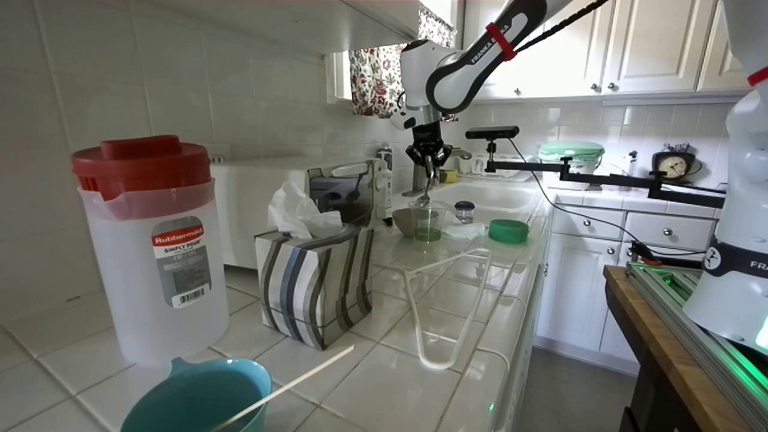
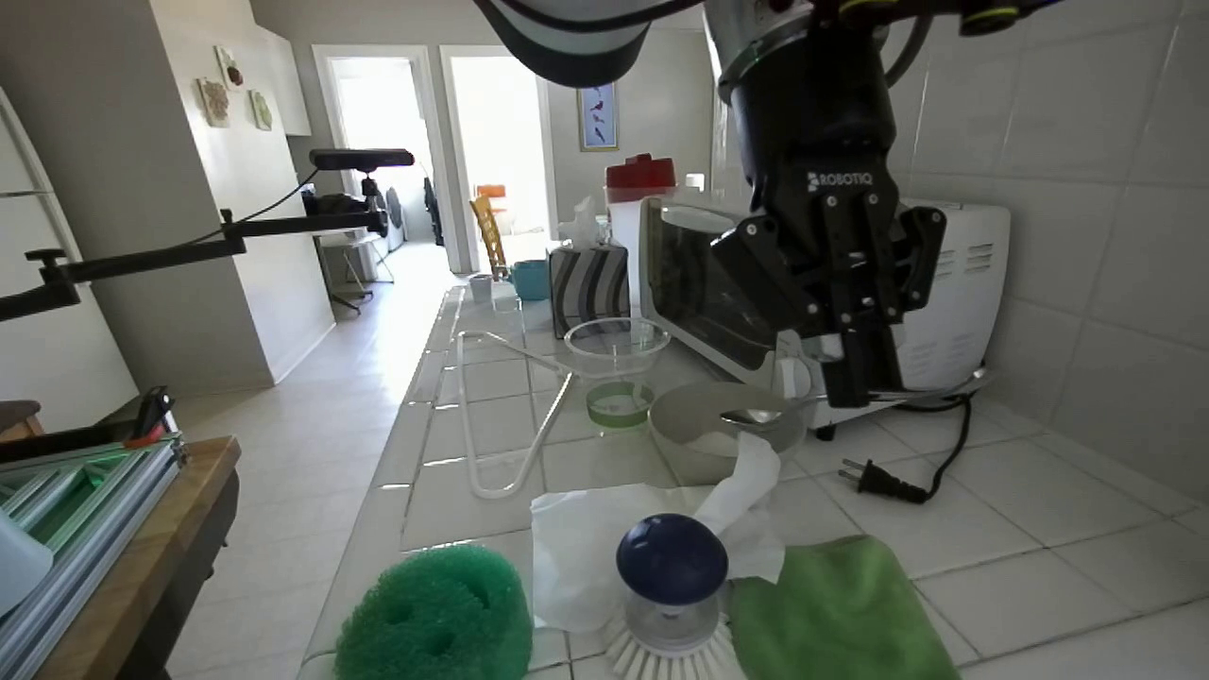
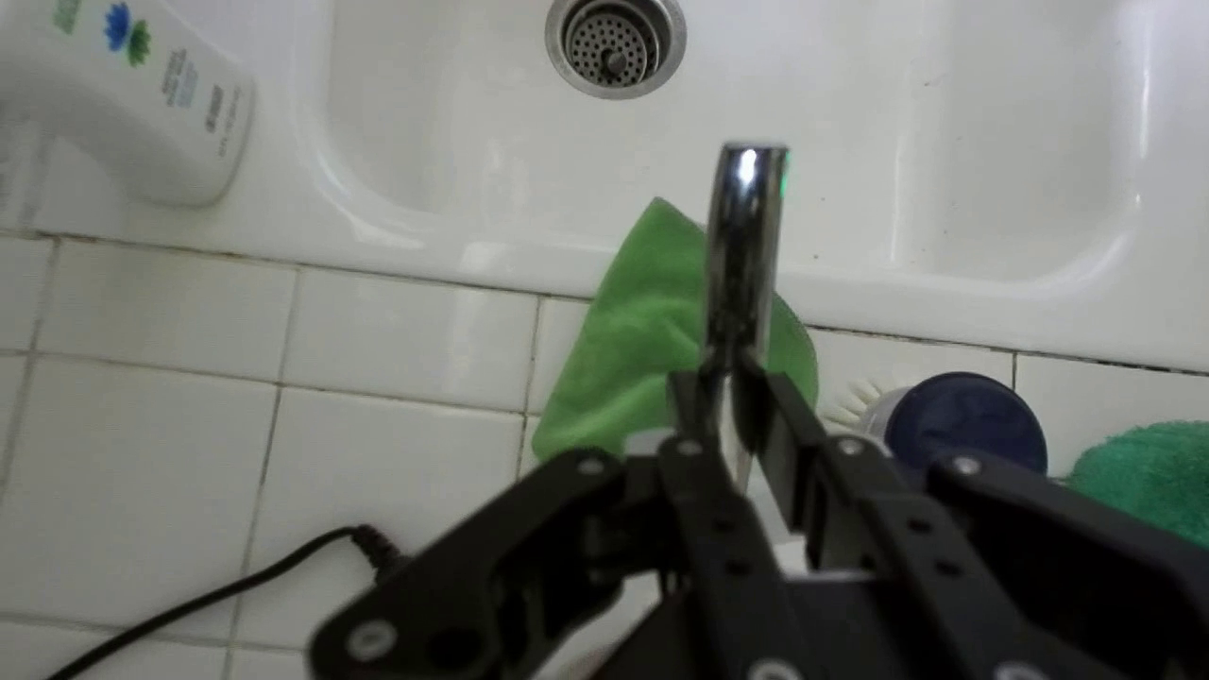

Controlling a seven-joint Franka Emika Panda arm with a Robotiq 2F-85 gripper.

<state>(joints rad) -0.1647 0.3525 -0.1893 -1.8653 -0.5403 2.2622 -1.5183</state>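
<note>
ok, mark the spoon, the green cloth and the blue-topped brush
Spoon [image 3: 743, 246]: wrist view, on the shiny handle.
Green cloth [image 2: 836, 609]: in an exterior view, middle of its upper face.
Blue-topped brush [image 2: 672, 564]: in an exterior view, on the dark blue knob.

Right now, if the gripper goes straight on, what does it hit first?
Likely the green cloth, lined up behind the held spoon in the wrist view; depth unclear, so the spoon may touch the bowl first.

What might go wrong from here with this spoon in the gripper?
The gripper pinches the spoon by its slim handle, so it might twist or slip. In an exterior view the spoon overlaps the bowl; lowering might knock the rim. The clear cup stands near the bowl; a sideways sweep might tip it.
</note>
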